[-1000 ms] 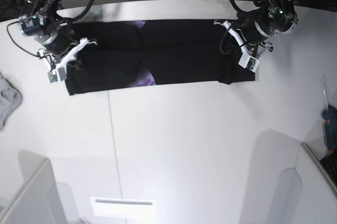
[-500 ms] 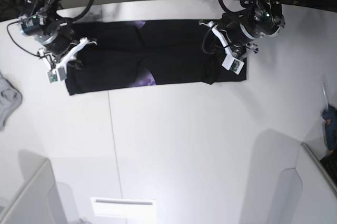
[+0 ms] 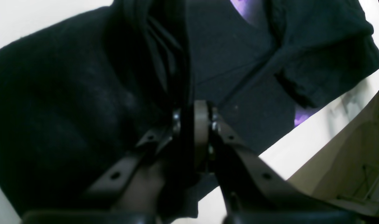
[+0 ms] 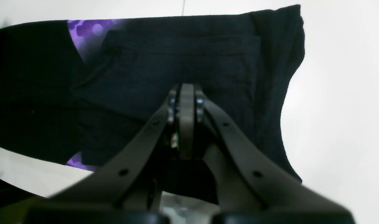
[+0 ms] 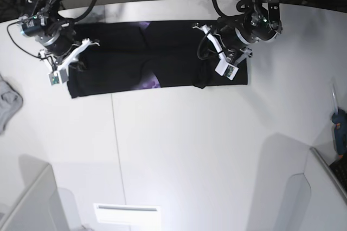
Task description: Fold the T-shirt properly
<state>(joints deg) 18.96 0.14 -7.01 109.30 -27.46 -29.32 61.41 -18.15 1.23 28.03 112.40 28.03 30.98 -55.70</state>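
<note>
The black T-shirt [image 5: 124, 52] lies spread as a long band along the far side of the white table, with a bit of purple print [image 5: 153, 83] at its near edge. My left gripper [image 5: 207, 63] is over the shirt's right part and holds it there. In the left wrist view this gripper [image 3: 192, 119] is shut on a bunched fold of the T-shirt [image 3: 68, 102]. My right gripper [image 5: 78, 63] is at the shirt's left end. In the right wrist view it [image 4: 187, 102] is shut, fingers pressed together over the flat T-shirt [image 4: 177, 59].
A small grey cloth [image 5: 7, 103] lies at the table's left edge. A blue tool [image 5: 340, 130] sits at the right edge. Grey bin walls stand at the near left [image 5: 32, 204] and near right [image 5: 325, 187] corners. A white strip [image 5: 127, 213] lies near the front.
My left gripper has moved left across the shirt, carrying the right end with it, so the shirt's right edge now lies further left. The right arm has stayed still.
</note>
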